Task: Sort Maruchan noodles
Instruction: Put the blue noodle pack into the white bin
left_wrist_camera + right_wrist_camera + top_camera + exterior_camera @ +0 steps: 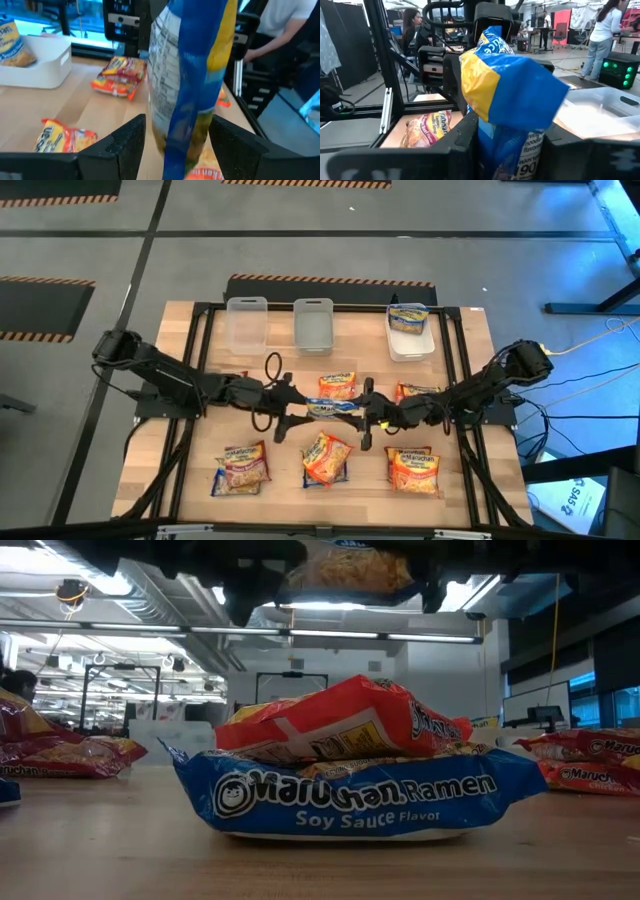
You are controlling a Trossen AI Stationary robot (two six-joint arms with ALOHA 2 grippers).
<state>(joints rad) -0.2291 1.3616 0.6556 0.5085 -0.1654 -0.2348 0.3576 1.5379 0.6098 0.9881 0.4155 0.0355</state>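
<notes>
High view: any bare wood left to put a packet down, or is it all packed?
Free: the table strip left of the clear tub, and wood at the front edge below the front-row packets. Crowded: the centre, where left pincer and right pincer meet on the blue-and-yellow packet.

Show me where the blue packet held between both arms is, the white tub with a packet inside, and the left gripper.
blue packet [331, 408], high view, its middle.
white tub [412, 345], high view, its near rim.
left gripper [297, 409], high view, between its fingertips.
</notes>
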